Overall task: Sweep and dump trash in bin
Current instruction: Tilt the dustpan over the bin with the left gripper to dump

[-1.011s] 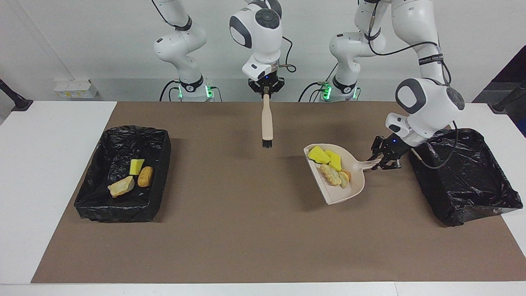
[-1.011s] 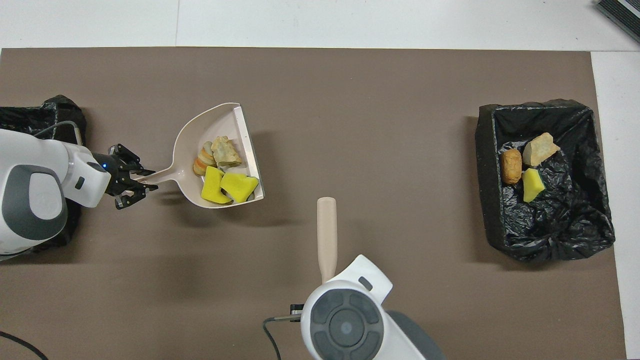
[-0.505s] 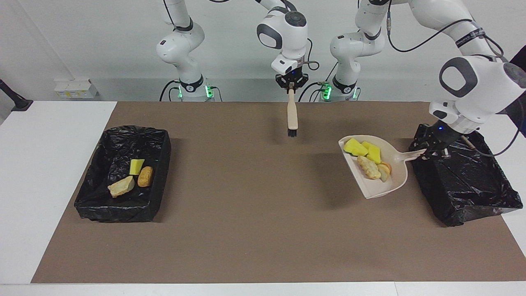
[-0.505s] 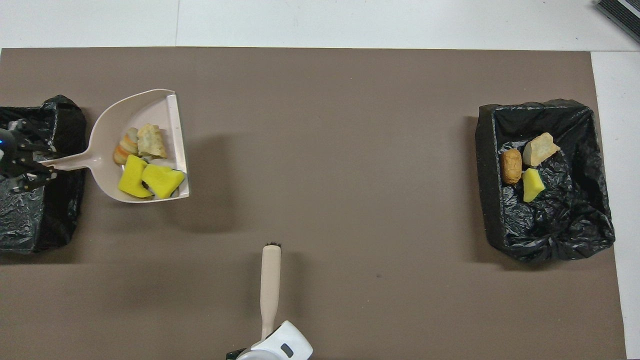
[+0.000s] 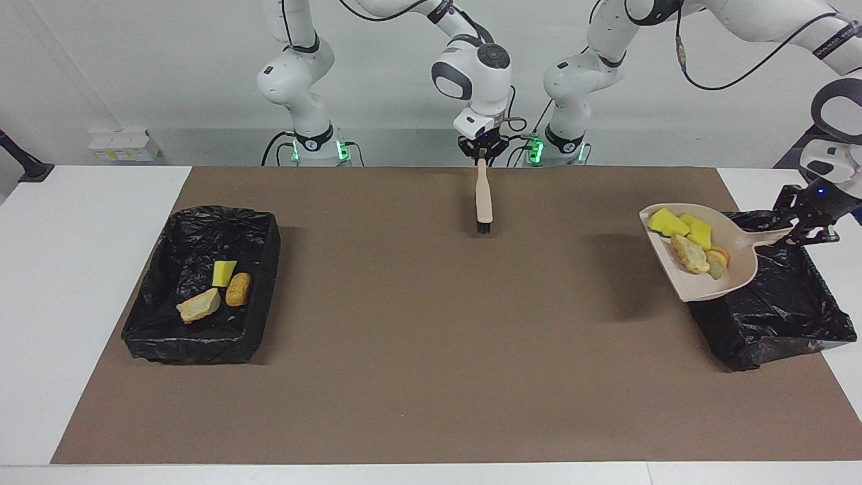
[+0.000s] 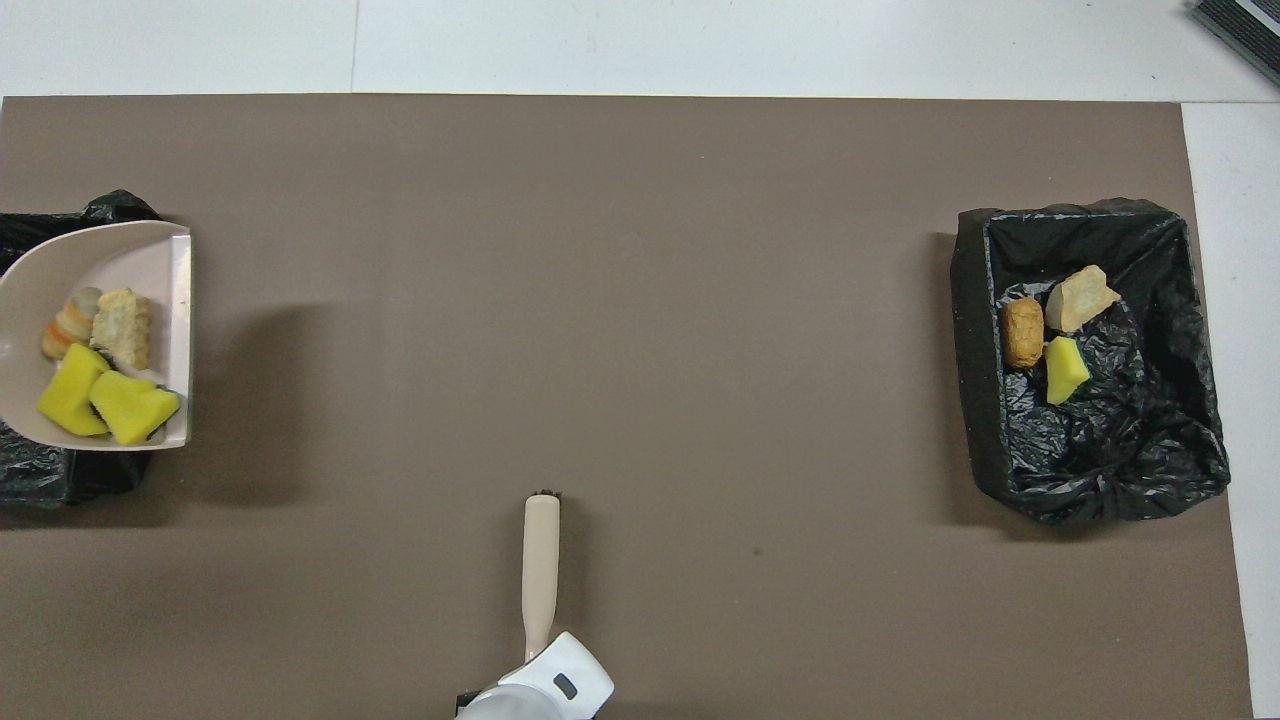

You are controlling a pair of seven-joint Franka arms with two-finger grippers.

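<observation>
In the facing view, the left gripper (image 5: 803, 228) is clamped on the handle of the beige dustpan (image 5: 731, 279), which it holds in the air, its scoop partly over the edge of the black-lined bin (image 5: 781, 316) at the left arm's end of the table. Four pieces of the trash (image 5: 687, 241) lie in the scoop, at the far end of the handle from the gripper: two bright yellow sponge-like chunks toward the robots, a pale crumbly lump in the middle, and a rounded golden-brown piece nearest the handle. The right gripper (image 5: 481, 156) has its fingers closed on the end of the brush (image 5: 483, 202), which sticks out roughly level, away from the robots, with its black bristles low over the brown mat (image 5: 431, 377) (whether they touch it I cannot tell). Well apart from both grippers, three more scraps (image 5: 214, 289) sit in the second lined bin (image 5: 161, 337) at the right arm's end: a yellow wedge, a brown bread-like roll and a beige lump.

In the overhead view, the dustpan (image 6: 30, 270) covers part of the bin (image 6: 40, 480) beneath it, open lip facing the table's middle; the left gripper is out of sight. The trash (image 6: 100, 370) is bunched on the pan, the yellow chunks nearest the robots. The brush (image 6: 541, 565) points away from the robots, the right arm's wrist hiding its grip. The other bin (image 6: 1100, 470) holds its three scraps (image 6: 1050, 330) close together, farther from the robots than its middle.
</observation>
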